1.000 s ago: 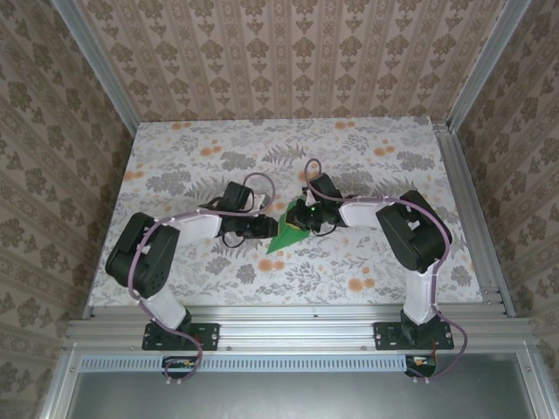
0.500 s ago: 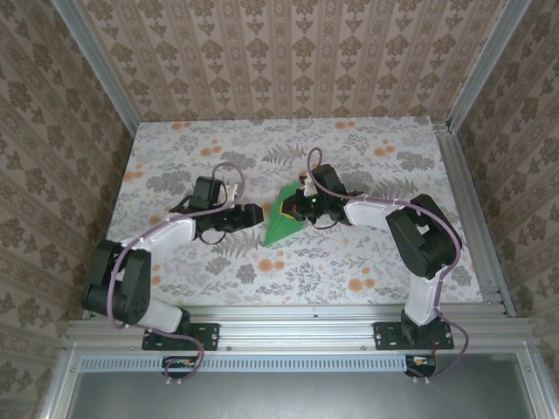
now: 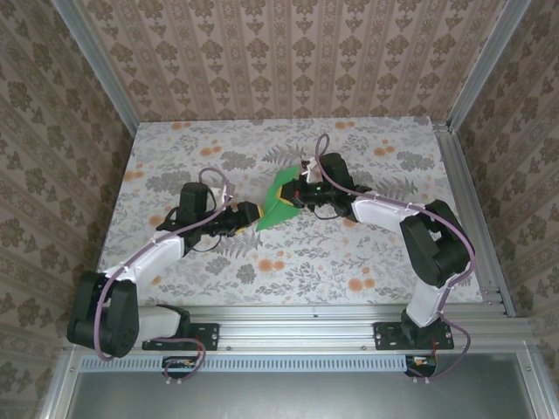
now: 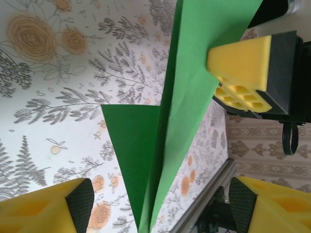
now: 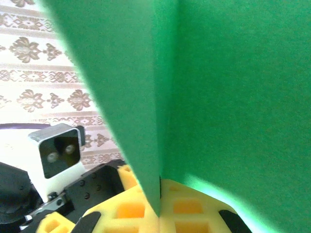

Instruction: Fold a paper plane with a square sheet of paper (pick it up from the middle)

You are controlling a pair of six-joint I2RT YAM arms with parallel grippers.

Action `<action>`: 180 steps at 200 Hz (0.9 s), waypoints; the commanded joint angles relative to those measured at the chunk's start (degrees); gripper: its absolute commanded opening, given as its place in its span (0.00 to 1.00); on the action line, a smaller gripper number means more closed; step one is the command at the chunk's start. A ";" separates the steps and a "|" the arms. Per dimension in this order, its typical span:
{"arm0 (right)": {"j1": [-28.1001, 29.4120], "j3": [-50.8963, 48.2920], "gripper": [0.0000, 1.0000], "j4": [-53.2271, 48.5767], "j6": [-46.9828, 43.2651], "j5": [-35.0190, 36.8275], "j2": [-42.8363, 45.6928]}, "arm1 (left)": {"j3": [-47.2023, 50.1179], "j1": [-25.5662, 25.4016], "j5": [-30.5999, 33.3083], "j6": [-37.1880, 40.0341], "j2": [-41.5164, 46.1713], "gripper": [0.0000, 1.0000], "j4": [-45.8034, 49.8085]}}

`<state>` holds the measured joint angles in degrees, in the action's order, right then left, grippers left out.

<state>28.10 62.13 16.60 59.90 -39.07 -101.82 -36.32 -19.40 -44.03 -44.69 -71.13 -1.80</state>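
The paper plane (image 3: 278, 202) is held up in the air over the middle of the floral tabletop (image 3: 367, 262), between the two arms. From above it is a pointed green wedge. Its narrow tip aims toward the near left and its broader end lies toward the right gripper (image 3: 300, 194).

The right gripper is clamped on that broader end. In the right wrist view the centre crease runs straight down into the seam between the two yellow pads (image 5: 131, 208), which are pressed together with the paper pinched between them. Green panels rise on both sides of the crease. In the left wrist view one of those pads (image 4: 238, 63) lies flat against the upright green panel, high on its right face.

The left gripper (image 3: 249, 212) is just beside the narrow tip, on its left in the top view. Its jaws stand wide apart (nothing is caught in them). In its own wrist view the two yellow fingers sit in the bottom corners, one at the left (image 4: 41, 211) and one at the right (image 4: 274, 204). The green point comes down into the gap between them, apart from both.

That same view shows the fold's shape: a tall panel standing on edge, with a darker triangular flap spreading out to its left, lower and flatter. Whether the flap rests on the table or hangs just above it cannot be told.
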 commanded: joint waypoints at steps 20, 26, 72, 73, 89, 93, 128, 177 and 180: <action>-0.32 1.26 0.00 3.17 2.53 -2.02 2.78 | 2.72 0.15 -2.87 -8.84 3.38 0.81 -8.62; -0.32 1.30 0.00 3.39 2.66 -2.02 2.94 | 2.73 -0.01 -2.73 -8.97 3.68 0.81 -8.55; -0.15 0.83 0.00 5.46 4.30 -2.39 3.51 | 2.92 -0.85 -3.47 -12.88 2.30 0.82 -13.59; -0.15 0.81 0.00 5.46 4.32 -2.36 3.58 | 2.92 -0.88 -3.50 -12.97 2.27 0.83 -13.71; -0.14 0.79 0.00 5.66 4.35 -2.15 3.95 | 2.83 -1.35 -3.70 -13.74 1.47 0.83 -14.50; -0.19 0.87 0.00 5.73 4.34 -2.20 4.03 | 2.83 -1.47 -3.76 -13.76 1.37 0.83 -14.39; -0.13 0.72 0.00 6.98 4.84 -2.15 4.00 | 2.93 -1.73 -3.34 -13.90 1.42 0.83 -13.58; -0.02 0.83 0.00 8.72 5.72 -2.59 3.90 | 2.70 -2.29 -2.32 -12.16 0.44 0.84 -10.96; -0.05 0.80 0.00 8.75 5.67 -2.59 3.91 | 2.82 -2.31 -2.43 -12.70 0.27 0.84 -11.89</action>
<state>27.99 62.22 23.00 64.79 -39.75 -99.98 -34.13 -21.41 -46.28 -57.23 -69.80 -12.56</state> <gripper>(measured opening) 0.068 0.837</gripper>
